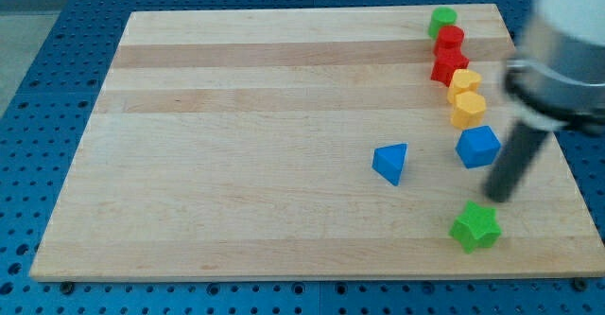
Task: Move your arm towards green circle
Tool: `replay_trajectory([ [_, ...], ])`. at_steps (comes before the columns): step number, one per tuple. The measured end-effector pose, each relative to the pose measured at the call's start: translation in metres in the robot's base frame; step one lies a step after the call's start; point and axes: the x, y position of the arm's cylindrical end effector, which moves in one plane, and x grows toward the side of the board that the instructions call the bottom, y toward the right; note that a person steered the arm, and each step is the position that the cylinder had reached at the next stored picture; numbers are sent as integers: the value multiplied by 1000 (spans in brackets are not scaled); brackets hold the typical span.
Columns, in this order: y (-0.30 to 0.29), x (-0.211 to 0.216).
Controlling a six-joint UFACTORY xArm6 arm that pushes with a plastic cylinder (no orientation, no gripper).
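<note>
The green circle (441, 19) sits at the top right of the wooden board (246, 145), at the head of a column of blocks. My tip (498, 199) is far below it, at the view's right, just right of the blue cube (477, 147) and just above the green star (475, 226). The rod slants up and to the right into the blurred arm body (567, 50).
Below the green circle lie a red cylinder (450, 40), a red star-like block (450, 66), a yellow block (464, 81) and a yellow hexagon (468, 109). A blue triangle (390, 162) lies left of the blue cube. The board's right edge is close to the tip.
</note>
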Motion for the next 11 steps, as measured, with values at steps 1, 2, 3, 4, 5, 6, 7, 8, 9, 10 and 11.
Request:
replay_trajectory([
  [1,51,37],
  [2,3,64],
  [3,-64,58],
  [4,-114,44],
  [5,-119,36],
  [6,-50,24],
  [7,-27,-19],
  [8,7,-41],
  [9,-17,-51],
  [10,-66,-52],
  [11,-101,-64],
])
